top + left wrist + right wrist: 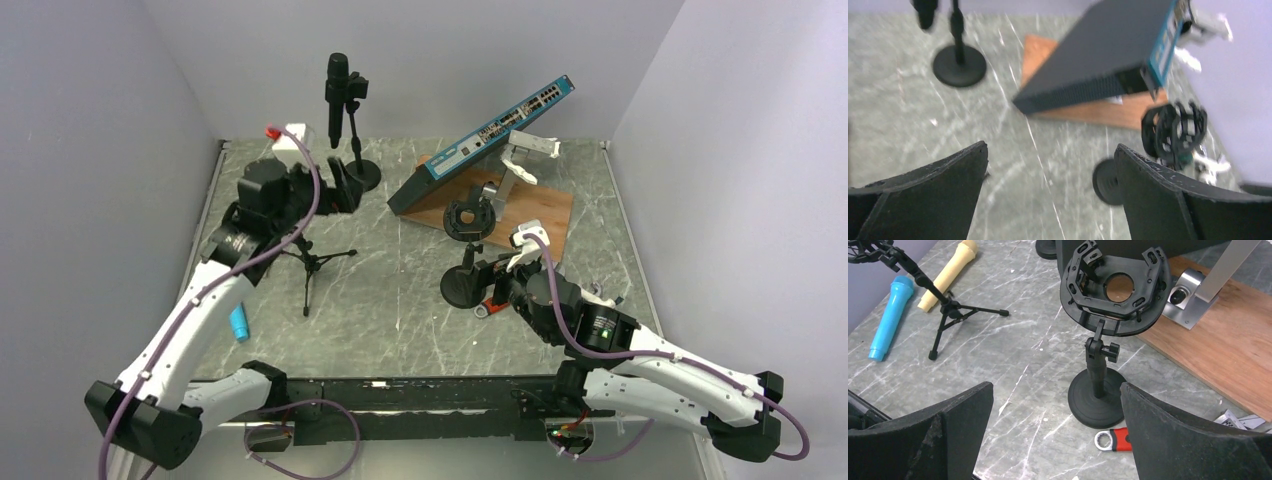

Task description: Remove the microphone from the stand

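Black handheld microphone (336,85) sits upright in black round-base stand (366,176), far edge of grey marble table (400,310), left of middle. Left gripper (1050,150) near stand base, jaws apart, empty. Right gripper (1057,390) also apart.

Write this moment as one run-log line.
mic: on stand | left fingers: open, empty | right fingers: open, empty | grasp: not yet

The microphone (336,85) sits in its stand (362,176) at the back, left of the switch (490,140) on the board (545,210).
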Action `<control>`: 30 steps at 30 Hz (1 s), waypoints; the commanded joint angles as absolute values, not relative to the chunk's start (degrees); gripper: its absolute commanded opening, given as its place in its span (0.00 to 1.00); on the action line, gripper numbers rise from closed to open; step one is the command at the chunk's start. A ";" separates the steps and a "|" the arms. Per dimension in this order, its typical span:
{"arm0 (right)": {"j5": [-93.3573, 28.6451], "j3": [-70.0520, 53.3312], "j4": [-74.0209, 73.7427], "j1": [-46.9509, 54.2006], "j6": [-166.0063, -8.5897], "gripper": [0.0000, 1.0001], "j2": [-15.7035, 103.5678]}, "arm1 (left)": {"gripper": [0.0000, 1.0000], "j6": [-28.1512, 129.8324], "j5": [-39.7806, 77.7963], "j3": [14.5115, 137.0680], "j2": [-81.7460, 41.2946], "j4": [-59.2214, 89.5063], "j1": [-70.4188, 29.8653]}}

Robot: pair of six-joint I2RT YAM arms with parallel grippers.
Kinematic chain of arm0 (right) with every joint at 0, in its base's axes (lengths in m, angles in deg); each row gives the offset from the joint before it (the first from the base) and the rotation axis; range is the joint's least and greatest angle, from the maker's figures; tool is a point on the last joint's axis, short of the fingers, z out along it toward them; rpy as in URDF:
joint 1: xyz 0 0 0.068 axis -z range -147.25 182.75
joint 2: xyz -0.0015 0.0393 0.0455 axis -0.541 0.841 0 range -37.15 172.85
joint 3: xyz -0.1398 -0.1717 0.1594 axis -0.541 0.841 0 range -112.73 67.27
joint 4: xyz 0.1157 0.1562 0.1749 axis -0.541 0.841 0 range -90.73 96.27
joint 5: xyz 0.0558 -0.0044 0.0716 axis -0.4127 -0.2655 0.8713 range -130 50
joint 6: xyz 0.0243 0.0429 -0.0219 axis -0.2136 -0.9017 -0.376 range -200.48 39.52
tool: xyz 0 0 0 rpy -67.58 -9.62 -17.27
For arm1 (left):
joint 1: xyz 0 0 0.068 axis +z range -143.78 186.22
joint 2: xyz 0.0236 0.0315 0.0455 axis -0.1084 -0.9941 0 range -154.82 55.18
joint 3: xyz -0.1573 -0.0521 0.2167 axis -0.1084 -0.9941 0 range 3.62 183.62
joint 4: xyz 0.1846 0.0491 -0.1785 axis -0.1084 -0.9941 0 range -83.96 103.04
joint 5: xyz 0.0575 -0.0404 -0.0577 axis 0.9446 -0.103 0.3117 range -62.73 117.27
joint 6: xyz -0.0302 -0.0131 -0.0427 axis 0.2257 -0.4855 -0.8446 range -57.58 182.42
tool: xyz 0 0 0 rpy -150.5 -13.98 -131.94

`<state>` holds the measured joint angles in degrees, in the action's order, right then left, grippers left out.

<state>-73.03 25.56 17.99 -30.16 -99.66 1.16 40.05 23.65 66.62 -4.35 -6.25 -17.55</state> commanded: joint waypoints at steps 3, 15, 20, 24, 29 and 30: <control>-74.42 24.61 14.79 -29.83 -97.73 1.00 0.91 | 0.99 42.97 20.74 74.28 -11.93 7.74 -7.75; -71.48 18.85 15.26 -29.43 -94.20 1.00 4.65 | 0.99 40.74 -6.70 89.35 -39.64 48.26 4.78; -70.42 18.03 16.28 -29.16 -94.38 1.00 4.54 | 1.00 40.97 -7.34 105.29 -52.72 45.79 4.78; -70.23 17.26 16.52 -28.99 -94.76 1.00 4.09 | 0.94 40.51 -5.89 113.78 -59.36 41.93 4.78; -70.82 16.23 17.52 -28.95 -94.25 1.00 3.50 | 0.86 39.64 -5.45 111.53 -60.10 44.24 4.49; -70.89 16.17 17.61 -28.91 -94.14 1.00 3.25 | 0.86 39.99 -5.73 111.47 -60.20 43.67 4.35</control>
